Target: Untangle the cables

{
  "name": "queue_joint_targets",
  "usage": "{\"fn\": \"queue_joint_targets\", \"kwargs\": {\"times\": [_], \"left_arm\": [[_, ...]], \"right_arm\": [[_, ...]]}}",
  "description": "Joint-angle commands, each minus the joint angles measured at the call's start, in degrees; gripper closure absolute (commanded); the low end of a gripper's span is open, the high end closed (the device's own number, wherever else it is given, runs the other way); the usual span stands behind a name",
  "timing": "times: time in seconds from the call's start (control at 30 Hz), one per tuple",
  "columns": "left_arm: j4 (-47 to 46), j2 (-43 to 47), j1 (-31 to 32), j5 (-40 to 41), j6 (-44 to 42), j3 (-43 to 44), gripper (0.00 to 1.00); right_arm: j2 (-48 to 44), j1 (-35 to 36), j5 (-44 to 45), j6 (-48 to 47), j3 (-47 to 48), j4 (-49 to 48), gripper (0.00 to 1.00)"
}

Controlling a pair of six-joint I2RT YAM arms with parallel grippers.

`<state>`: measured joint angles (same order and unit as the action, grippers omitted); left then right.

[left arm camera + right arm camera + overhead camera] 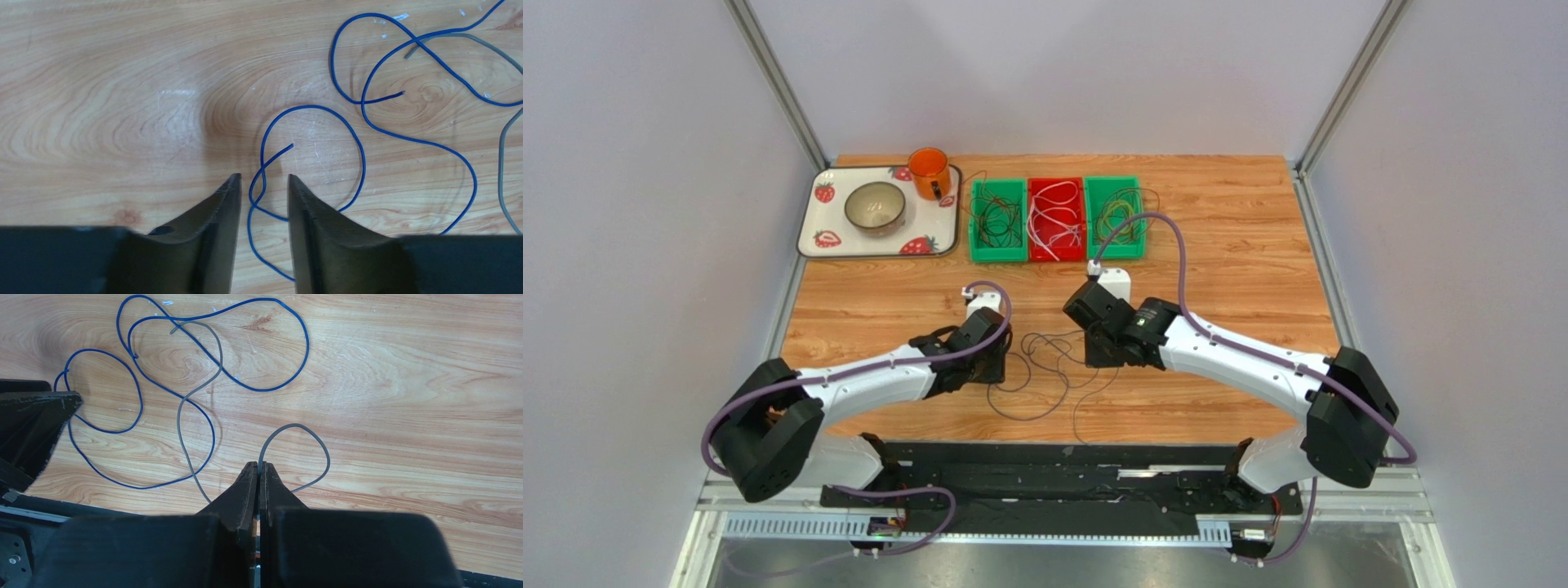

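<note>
The cables (1044, 368) lie in loose tangled loops on the wooden table between my two arms. Up close they are a blue wire (364, 165) and a grey wire (501, 165). My left gripper (264, 177) is open and low over the table, its jaws on either side of a spot where the blue wire crosses itself. My right gripper (258, 465) is shut on the grey wire (294, 424), which arches out in a small loop from the fingertips. The blue wire (307, 346) loops across the grey one further out. In the top view the left gripper (1005, 355) and the right gripper (1091, 359) face each other across the tangle.
At the back stand a green bin (979, 227), a red bin (1055, 184) and another green bin (1134, 214), each with wires inside. A strawberry-print tray (817, 239) at the back left holds a metal bowl (875, 206) and an orange mug (929, 172).
</note>
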<state>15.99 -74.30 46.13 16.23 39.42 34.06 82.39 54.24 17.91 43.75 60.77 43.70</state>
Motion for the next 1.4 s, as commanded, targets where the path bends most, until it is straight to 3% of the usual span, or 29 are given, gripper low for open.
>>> {"fn": "queue_joint_targets", "kwargs": {"times": [0.0,0.03,0.1,0.17,0.4,0.53,0.7,0.9,1.17,1.27,1.37], "left_arm": [[-5.71,-2.85,0.54,-0.5,-0.04,0.21,0.66],[-4.84,-3.3,0.54,0.37,-0.13,1.0,0.83],[-3.08,-4.01,0.54,1.61,-0.05,2.05,1.0],[1.14,-2.61,0.54,1.53,-0.74,4.69,1.0],[18.44,16.62,0.37,6.09,-5.84,17.59,1.0],[33.1,20.59,0.19,12.93,-10.23,30.59,1.0],[43.84,25.51,-2.27,17.51,-15.14,39.92,1.0],[55.8,25.17,-10.61,29.99,-18.41,47.23,1.0],[53.79,25.62,-15.36,32.29,-18.77,44.07,1.0],[53.36,24.74,-17.12,28.0,-17.54,42.67,1.0],[48.89,24.73,-17.21,17.64,-17.89,37.49,1.0]], "right_arm": [[-1.79,0.17,2.74,-0.24,-0.48,0.95,1.0],[-1.71,0.25,2.74,-0.33,-0.57,0.95,1.0],[-1.53,0.17,2.83,-0.59,-0.57,1.03,1.0],[-1.79,0.17,3.18,-0.85,-0.39,1.64,1.0],[-4.78,-1.58,5.98,-3.14,0.48,4.28,1.0],[-7.41,-4.05,7.31,-5.25,0.57,5.08,1.0],[-10.83,-9.75,8.37,-7.62,0.84,7.45,1.0],[-15.32,-19.07,12.04,-10.96,2.85,11.05,1.0],[-19.72,-33.22,10.39,-13.95,6.37,12.28,1.0],[-20.34,-34.72,9.69,-13.78,7.52,12.29,1.0],[-20.6,-34.81,4.79,-14.21,8.04,10.01,1.0]]}}
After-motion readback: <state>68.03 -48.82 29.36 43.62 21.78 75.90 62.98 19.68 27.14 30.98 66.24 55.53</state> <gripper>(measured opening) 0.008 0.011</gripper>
